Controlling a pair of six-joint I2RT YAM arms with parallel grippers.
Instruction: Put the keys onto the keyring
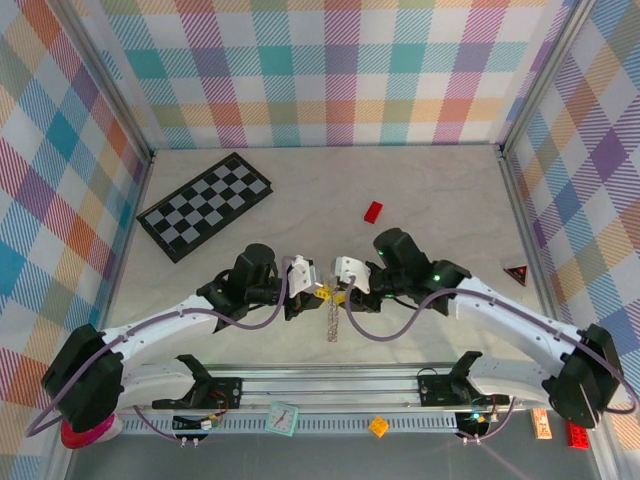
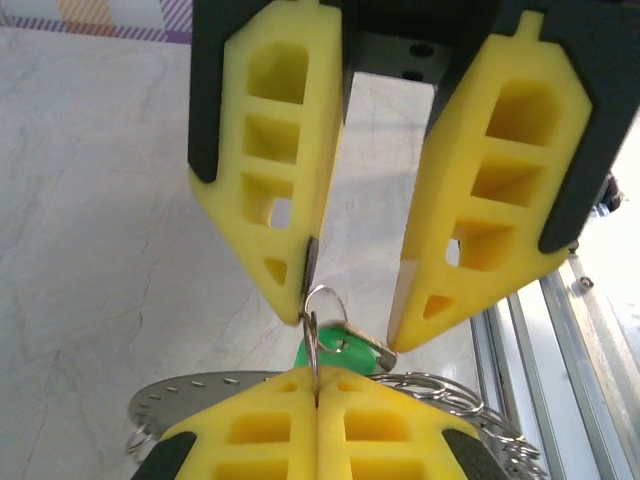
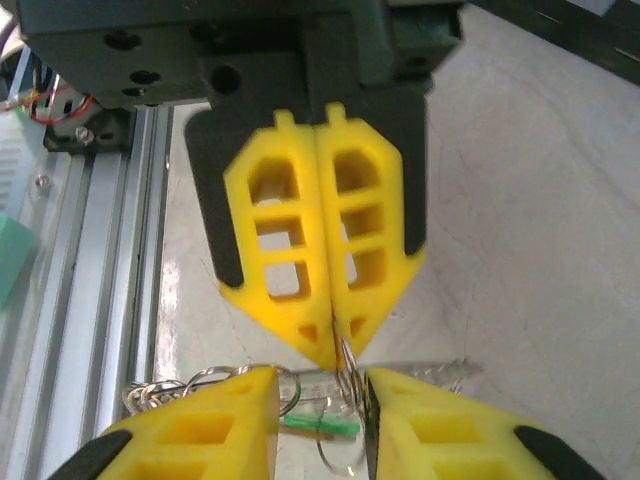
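A pale, faintly marbled worktop (image 1: pixel 430 190) lies under soft, even light. It is boxed in on three sides by walls (image 1: pixel 330 70) printed in a pastel plaid of teal, orange, pink and violet. Silver metal posts (image 1: pixel 120 105) rise at the two far corners, where the side panels meet the back one. A ribbed aluminium rail (image 1: pixel 330 385) spans the near edge, with a darker grey ledge (image 1: pixel 300 460) just in front of it.
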